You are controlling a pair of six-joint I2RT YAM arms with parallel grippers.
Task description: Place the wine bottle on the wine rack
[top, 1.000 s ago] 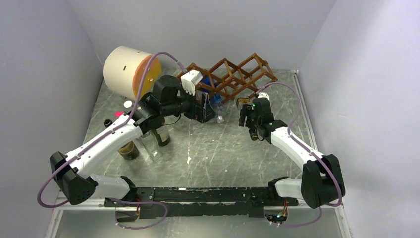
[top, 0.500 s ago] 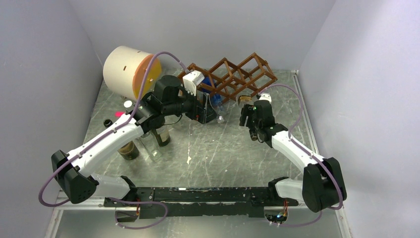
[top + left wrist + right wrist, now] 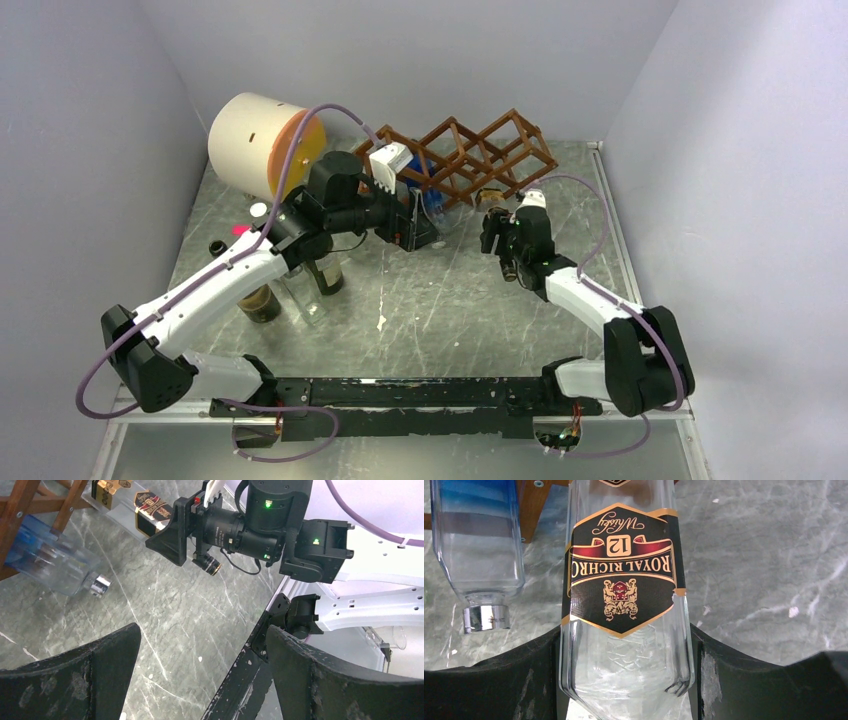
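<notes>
My right gripper (image 3: 494,217) is shut on a clear glass bottle (image 3: 490,198) with a black and gold label. It holds the bottle's neck end, and the bottle points at the lower front of the reddish-brown wooden wine rack (image 3: 470,150). In the right wrist view the bottle (image 3: 624,605) sits between the jaws, beside a blue bottle (image 3: 479,540) that lies in the rack (image 3: 531,510). My left gripper (image 3: 415,222) is open and empty, just left of the blue bottle (image 3: 433,203). The left wrist view shows the blue bottle (image 3: 50,560), the labelled bottle (image 3: 130,502) and the rack (image 3: 30,500).
A cream-and-orange cylinder (image 3: 262,145) lies at the back left. Dark and clear bottles (image 3: 325,275) stand under the left arm, with small caps (image 3: 259,210) nearby. Grey walls close in both sides and the back. A black rail (image 3: 420,392) runs along the near edge.
My right gripper has barely moved, still holding the labelled bottle close to the rack. The left arm has barely shifted.
</notes>
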